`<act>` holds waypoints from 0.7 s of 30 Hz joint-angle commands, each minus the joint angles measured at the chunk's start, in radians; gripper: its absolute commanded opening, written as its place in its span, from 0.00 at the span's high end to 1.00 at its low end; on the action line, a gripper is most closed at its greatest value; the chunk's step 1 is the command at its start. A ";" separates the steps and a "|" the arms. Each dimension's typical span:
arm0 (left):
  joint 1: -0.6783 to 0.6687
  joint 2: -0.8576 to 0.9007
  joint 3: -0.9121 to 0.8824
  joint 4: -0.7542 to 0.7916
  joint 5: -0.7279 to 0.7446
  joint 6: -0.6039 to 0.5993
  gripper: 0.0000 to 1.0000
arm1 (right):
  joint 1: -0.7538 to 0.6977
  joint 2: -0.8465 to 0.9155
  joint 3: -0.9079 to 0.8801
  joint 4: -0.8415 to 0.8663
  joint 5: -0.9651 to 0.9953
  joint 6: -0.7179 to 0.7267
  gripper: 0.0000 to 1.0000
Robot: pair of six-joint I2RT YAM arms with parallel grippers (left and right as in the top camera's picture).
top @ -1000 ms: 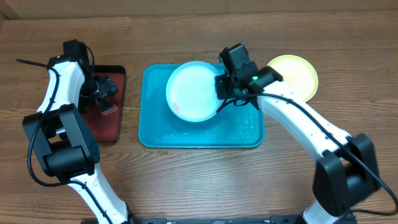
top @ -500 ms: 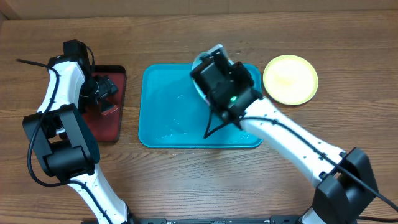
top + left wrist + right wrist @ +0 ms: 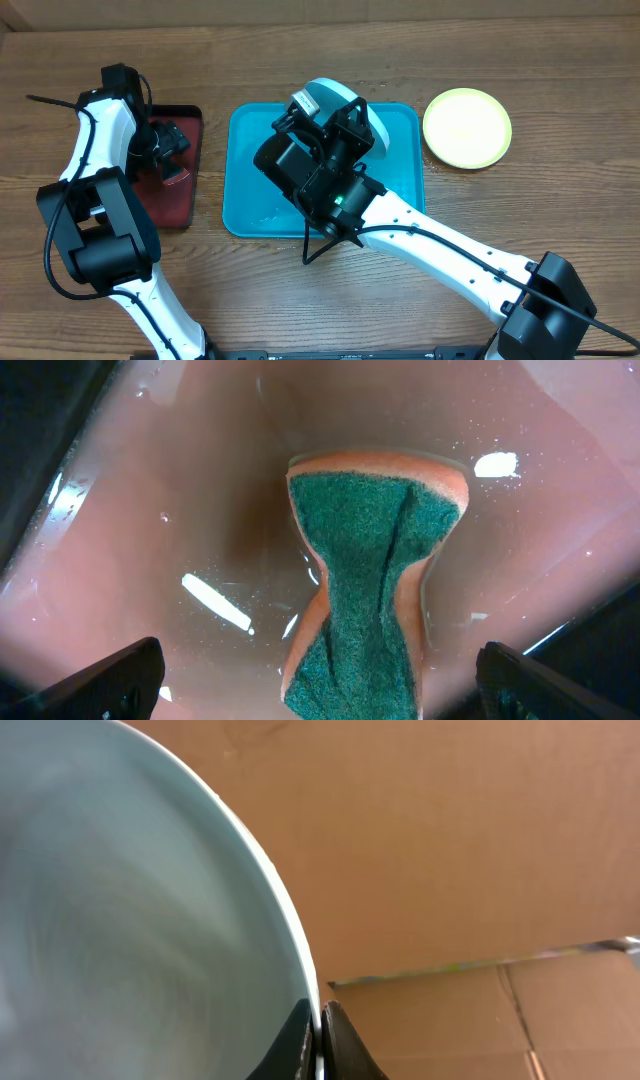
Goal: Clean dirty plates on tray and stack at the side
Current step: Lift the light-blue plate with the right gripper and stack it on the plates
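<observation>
Pale plate, overhead, stood tilted on edge above the tray, half hidden under my right arm. The yellow-green plate lay on the table well apart from those jaws, beyond the tray's rim, with nothing between. Right wrist: the right gripper was clamped on the pale plate's rim. Left wrist: the left gripper gaped over the sponge, which lay lengthwise between its jaws in the wet red tray.
</observation>
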 commanded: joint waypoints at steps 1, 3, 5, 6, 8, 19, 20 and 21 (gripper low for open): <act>0.002 0.002 0.023 -0.002 -0.003 -0.001 0.00 | -0.004 -0.024 0.028 0.010 0.061 -0.026 0.96; 0.002 0.002 0.023 -0.002 -0.003 -0.001 0.00 | -0.005 -0.024 0.028 0.010 0.054 -0.022 0.96; 0.002 0.002 0.023 -0.002 -0.003 -0.001 0.00 | -0.008 -0.024 0.028 0.010 0.021 0.002 0.96; 0.002 0.002 0.023 -0.002 -0.003 -0.001 0.00 | -0.012 -0.024 0.027 0.009 0.003 0.019 0.96; 0.003 0.002 0.023 -0.002 -0.003 -0.001 0.00 | -0.026 -0.024 0.027 -0.003 -0.064 0.102 0.96; 0.003 0.002 0.023 -0.002 -0.003 -0.001 0.00 | -0.342 0.010 0.018 -0.203 -0.752 0.625 0.96; 0.002 0.002 0.023 -0.002 -0.003 -0.001 0.00 | -0.388 0.010 0.018 -0.216 -0.803 0.684 0.96; 0.002 0.002 0.023 -0.002 -0.003 -0.001 0.00 | -0.439 0.010 0.018 -0.227 -0.874 0.727 0.96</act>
